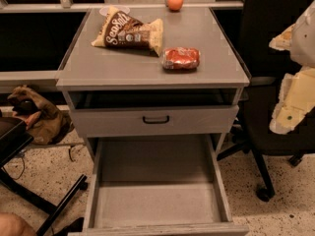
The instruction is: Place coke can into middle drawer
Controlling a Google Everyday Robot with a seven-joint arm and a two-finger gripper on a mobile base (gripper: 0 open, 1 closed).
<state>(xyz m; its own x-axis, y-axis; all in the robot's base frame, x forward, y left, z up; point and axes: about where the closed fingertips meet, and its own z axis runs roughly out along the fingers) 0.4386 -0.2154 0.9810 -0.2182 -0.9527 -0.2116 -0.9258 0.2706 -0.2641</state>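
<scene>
The coke can [181, 58], red with white markings, lies on its side on the grey cabinet top [113, 68], right of centre. The middle drawer [157, 204] is pulled out below it toward me, with a bare flat floor and low side walls. My gripper [294, 100] shows as pale cream parts at the right edge, beside the cabinet and well above the height of its top. It is well right of the can and holds nothing that I can see.
A brown-and-cream snack bag [129, 33] lies at the back left of the top, and an orange fruit [174, 1] at the back edge. A grey drawer front with a black handle [156, 119] sits above the open drawer. A black office chair [275, 132] stands to the right, and a brown bag [37, 114] lies on the floor to the left.
</scene>
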